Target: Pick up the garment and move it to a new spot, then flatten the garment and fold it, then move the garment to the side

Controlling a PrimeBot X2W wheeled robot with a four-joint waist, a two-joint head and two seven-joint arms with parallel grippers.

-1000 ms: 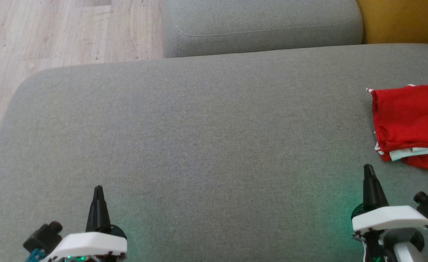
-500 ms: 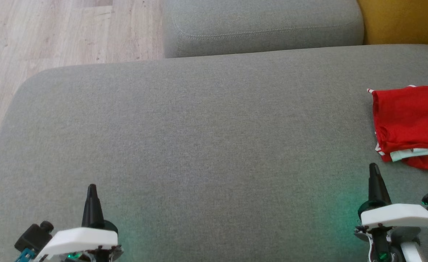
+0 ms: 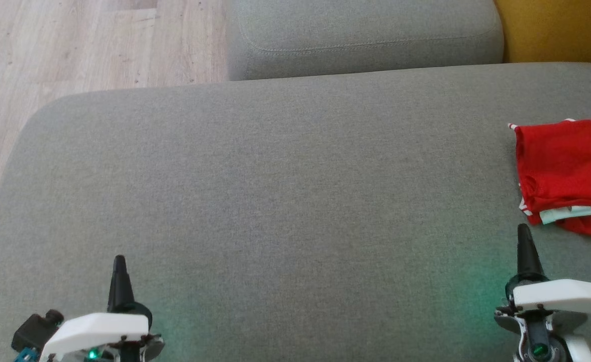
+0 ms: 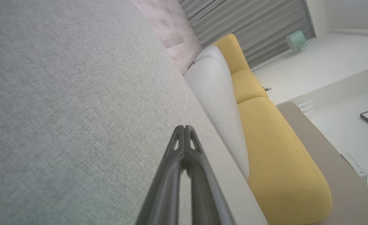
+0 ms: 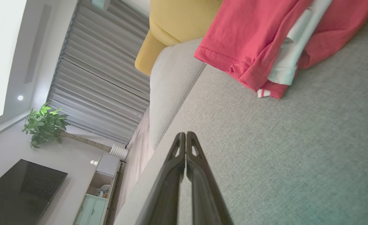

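Observation:
The garment (image 3: pixel 569 168) is red with a pale band, folded into a compact stack at the right edge of the grey sofa seat (image 3: pixel 275 191); the right wrist view shows the garment (image 5: pixel 249 37) lying flat on the cushion. My right gripper (image 3: pixel 525 236) is shut and empty, a short way in front of the garment's near edge and apart from it; its fingertips (image 5: pixel 186 135) are pressed together. My left gripper (image 3: pixel 119 266) is shut and empty over the seat's near left part, tips together (image 4: pixel 184 128).
A grey back cushion (image 3: pixel 366 35) lies beyond the seat, with a yellow cushion (image 3: pixel 557 30) at the far right. Wooden floor (image 3: pixel 74 45) runs past the seat's left and far-left edges. The wide middle of the seat is bare fabric.
Both grippers have drawn slightly outward in the head view, the left one leftward, the right one rightward. The garment has not moved.

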